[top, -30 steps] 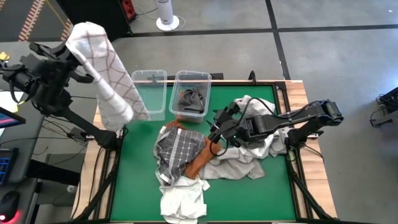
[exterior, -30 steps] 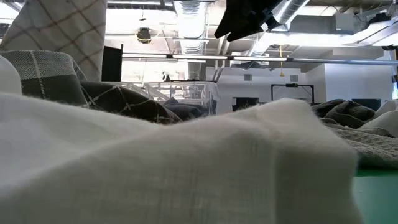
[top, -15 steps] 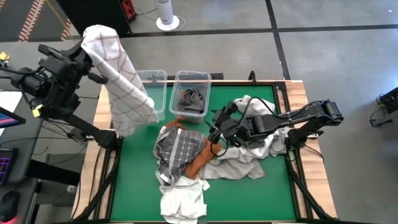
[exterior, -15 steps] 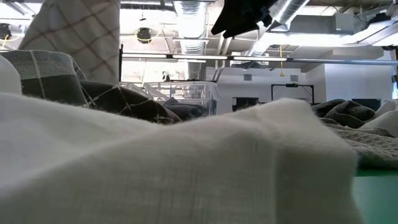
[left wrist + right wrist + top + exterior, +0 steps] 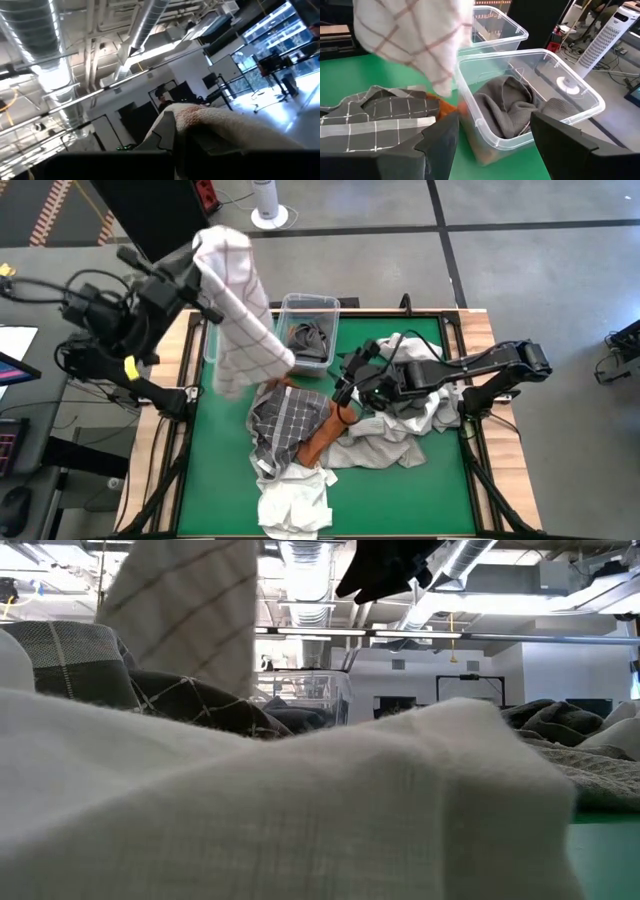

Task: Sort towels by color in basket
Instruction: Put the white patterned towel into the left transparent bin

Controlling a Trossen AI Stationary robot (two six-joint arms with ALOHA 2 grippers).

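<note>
My left gripper (image 5: 200, 258) is raised high above the table's far left and is shut on the white towel with thin red checks (image 5: 240, 310), which hangs over the left clear bin (image 5: 208, 345). The right clear bin (image 5: 308, 330) holds a dark grey towel (image 5: 512, 107). My right gripper (image 5: 345, 388) hovers open over the pile, fingers (image 5: 432, 145) wide apart, touching nothing. In the pile lie the grey towel with white grid (image 5: 285, 420), the rust-orange towel (image 5: 322, 438), the white towel (image 5: 295, 500) and a light grey towel (image 5: 400, 442). My left gripper holds the checked towel by its upper end (image 5: 215, 120), which drapes over the fingers and hides them. The towel is lifted clear and hangs slanting below the gripper, its lower end (image 5: 232, 375) free above the table's far left part.
The two clear bins stand side by side at the table's far edge. The pile covers the table's middle and right. Bare green mat (image 5: 215, 480) shows at the near left. In the low view the white towel (image 5: 300, 810) fills the foreground.
My left arm has swung from beyond the table's left edge toward the right, carrying the hanging checked towel over the left bin; the towel's lower end has swung along with it. My right gripper has stayed over the pile.
</note>
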